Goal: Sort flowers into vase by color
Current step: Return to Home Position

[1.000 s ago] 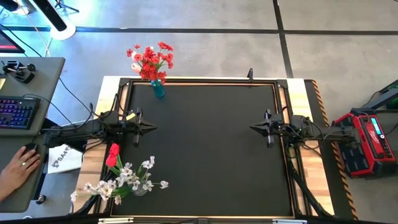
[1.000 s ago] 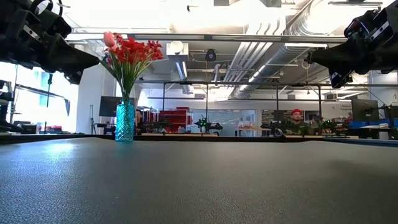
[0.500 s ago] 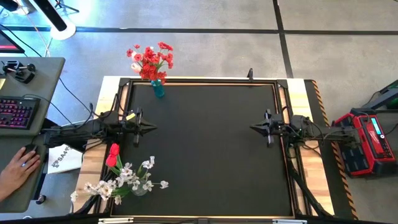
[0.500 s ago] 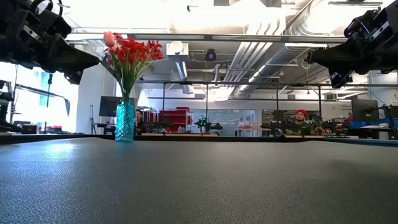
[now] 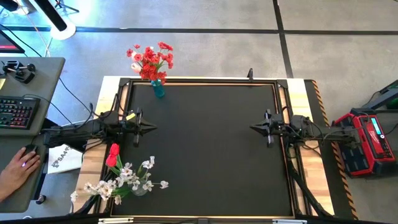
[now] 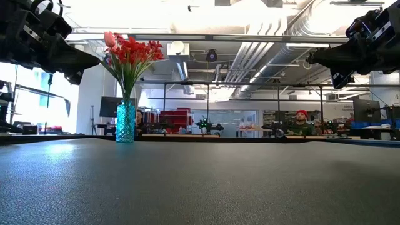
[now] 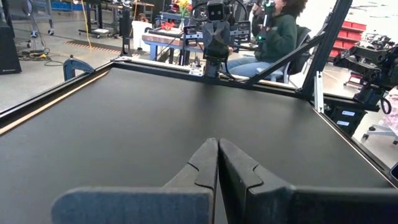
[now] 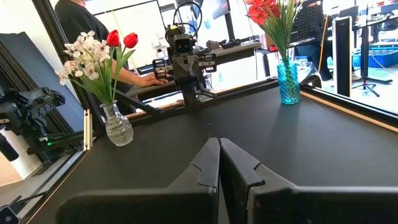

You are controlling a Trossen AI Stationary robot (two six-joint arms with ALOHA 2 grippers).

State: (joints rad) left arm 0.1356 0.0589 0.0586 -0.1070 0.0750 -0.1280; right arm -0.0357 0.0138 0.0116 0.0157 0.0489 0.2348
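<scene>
My left gripper (image 5: 150, 128): clenched, empty, nine o'clock of the mat (image 5: 208, 162).
My right gripper (image 5: 252, 128): clenched, empty, three o'clock.
Edges: blue vase (image 5: 158, 89) eleven o'clock, clear vase (image 5: 138, 186) seven.
Open room: middle, between them.

My black surface (image 5: 205, 149) sits in a pale wooden frame (image 5: 306, 93). On my left, a keyboard (image 5: 17, 113) lies on a grey side surface (image 5: 46, 81), with a person's hand (image 5: 22, 166) near it. A red case (image 5: 367, 144) stands on the floor at my right. Far across the room, a person in a red cap (image 6: 301, 114) sits beneath ceiling ducts (image 6: 300, 31).
</scene>
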